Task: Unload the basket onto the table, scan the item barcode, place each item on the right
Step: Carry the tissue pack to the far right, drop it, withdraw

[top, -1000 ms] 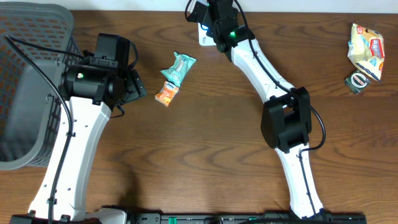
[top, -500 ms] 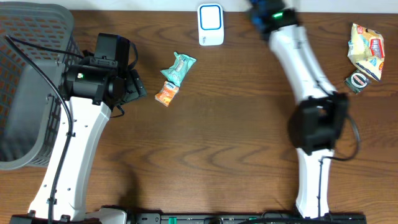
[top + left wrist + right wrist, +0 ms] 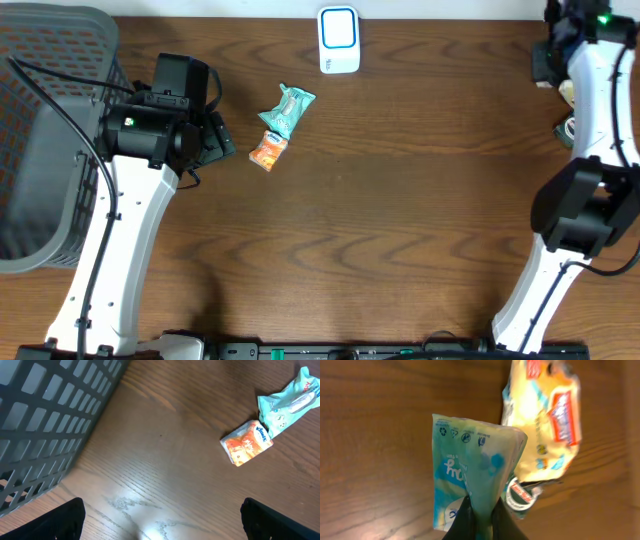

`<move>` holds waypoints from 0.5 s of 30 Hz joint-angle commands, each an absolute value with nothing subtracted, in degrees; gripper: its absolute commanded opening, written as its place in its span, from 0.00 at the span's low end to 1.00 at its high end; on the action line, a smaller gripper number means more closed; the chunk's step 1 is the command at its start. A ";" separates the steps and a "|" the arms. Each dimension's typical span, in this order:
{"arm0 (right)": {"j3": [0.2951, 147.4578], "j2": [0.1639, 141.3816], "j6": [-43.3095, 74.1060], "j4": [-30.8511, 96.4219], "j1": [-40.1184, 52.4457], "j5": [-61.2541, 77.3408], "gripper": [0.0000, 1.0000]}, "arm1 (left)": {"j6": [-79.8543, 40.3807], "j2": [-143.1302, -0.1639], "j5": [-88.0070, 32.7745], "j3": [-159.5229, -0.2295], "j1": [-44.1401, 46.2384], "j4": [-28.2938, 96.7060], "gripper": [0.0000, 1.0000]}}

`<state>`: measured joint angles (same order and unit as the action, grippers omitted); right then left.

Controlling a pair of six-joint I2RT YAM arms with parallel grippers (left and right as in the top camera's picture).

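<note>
Hanging over the far right corner of the bench (image 3: 400, 230), the right arm (image 3: 592, 90) reaches almost to the border of the overhead view. Its pincer (image 3: 483, 521) is pressed together on one end of a teal pouch (image 3: 472, 460). The pouch stands out from the fingers, above the wood, with white print and small recycling marks on its face. Just beyond it a yellow snack bag (image 3: 545, 415) lies on the bench. A small round thing (image 3: 520, 495) touches that bag's end; what it is I cannot tell.

The barcode scanner (image 3: 339, 40), white with a blue frame, sits at the far edge near the middle, well apart from the held pouch. Between it and the right arm is a stretch of bare wood.

On the left, a grey plastic basket (image 3: 40, 130) takes the far corner and runs out of view. The left arm (image 3: 150, 150) stands just beside it, its pincer (image 3: 162, 522) spread wide with nothing in it. Near that pincer, toward the middle, lie an orange Kleenex tissue pack (image 3: 267, 153) and a teal wrapper (image 3: 288, 108), touching end to end.

The widest open room is the middle and near part of the bench, between the two arm bases. The surface is dark brown wood with strong grain, and a soft glare shows in the left wrist view. A dark rail (image 3: 400, 350) runs along the near edge.
</note>
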<state>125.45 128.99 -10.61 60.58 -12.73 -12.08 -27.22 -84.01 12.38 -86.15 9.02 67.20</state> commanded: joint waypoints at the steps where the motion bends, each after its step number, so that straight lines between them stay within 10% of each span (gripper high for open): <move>1: 120.86 129.56 -9.26 60.23 -14.63 -7.05 0.01 | -27.75 -84.25 13.13 -86.11 8.80 67.44 0.98; 6: 113.73 129.56 -9.26 56.47 -16.99 -12.43 0.02 | -27.75 -84.25 13.13 -86.11 8.80 67.44 0.98; 9: 112.88 129.54 -9.26 55.77 -17.58 -14.04 0.79 | -27.75 -84.25 13.13 -86.11 8.80 67.44 0.98; 15: 113.58 127.66 -9.23 56.03 -16.03 -10.79 0.78 | -27.75 -84.25 13.13 -86.11 8.80 67.44 0.98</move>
<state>112.84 129.03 -9.80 56.14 -17.02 -12.73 -27.22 -84.01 12.36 -86.15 9.02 67.20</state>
